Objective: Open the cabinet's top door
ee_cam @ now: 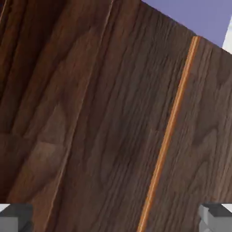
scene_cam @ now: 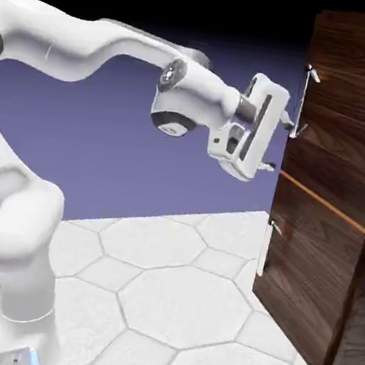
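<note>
In the exterior view, you see the cabinet [scene_cam: 355, 324] at 3 o'clock, its 2 doors stacked and closed; its interior is hidden from you. An orange-brown strip [scene_cam: 326, 203] marks the seam between them. The gripper [scene_cam: 279, 144] stands wide, its 2 fingers well apart, with nothing between them. From it, you find the top door [scene_cam: 346, 119] toward 2 o'clock, its silver handle [scene_cam: 300, 104] at 1 o'clock, near the upper finger; you cannot tell whether they touch. The lower door [scene_cam: 304, 272] lies toward 5 o'clock.
</note>
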Controlling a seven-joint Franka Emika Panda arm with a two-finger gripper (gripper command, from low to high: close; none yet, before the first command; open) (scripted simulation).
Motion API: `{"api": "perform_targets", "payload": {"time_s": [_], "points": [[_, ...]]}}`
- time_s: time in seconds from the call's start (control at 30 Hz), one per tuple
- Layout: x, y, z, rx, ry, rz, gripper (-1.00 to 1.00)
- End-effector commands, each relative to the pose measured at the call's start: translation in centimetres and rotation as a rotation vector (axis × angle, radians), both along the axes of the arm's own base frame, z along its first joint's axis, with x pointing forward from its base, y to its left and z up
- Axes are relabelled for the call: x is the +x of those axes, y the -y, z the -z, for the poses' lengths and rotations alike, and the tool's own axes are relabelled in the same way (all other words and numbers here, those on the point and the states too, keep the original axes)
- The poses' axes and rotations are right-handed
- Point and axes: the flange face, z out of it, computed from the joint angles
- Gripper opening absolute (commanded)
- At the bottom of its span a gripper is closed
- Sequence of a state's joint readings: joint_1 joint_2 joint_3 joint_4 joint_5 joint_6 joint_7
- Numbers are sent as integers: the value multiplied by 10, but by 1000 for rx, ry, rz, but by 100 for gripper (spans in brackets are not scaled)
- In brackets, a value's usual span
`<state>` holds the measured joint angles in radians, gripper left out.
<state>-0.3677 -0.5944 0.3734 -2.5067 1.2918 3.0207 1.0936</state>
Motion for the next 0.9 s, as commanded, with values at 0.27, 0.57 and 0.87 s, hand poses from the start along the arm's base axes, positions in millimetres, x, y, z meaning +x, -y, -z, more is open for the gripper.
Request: {"api": "perform_targets", "payload": {"time_s": [0.27,0.57,0.87], "points": [[2,-9,-13,402,122,159,0],[10,-29,-20,818,233,274,0],[23,-60,-23,1248,323,350,0]]}}
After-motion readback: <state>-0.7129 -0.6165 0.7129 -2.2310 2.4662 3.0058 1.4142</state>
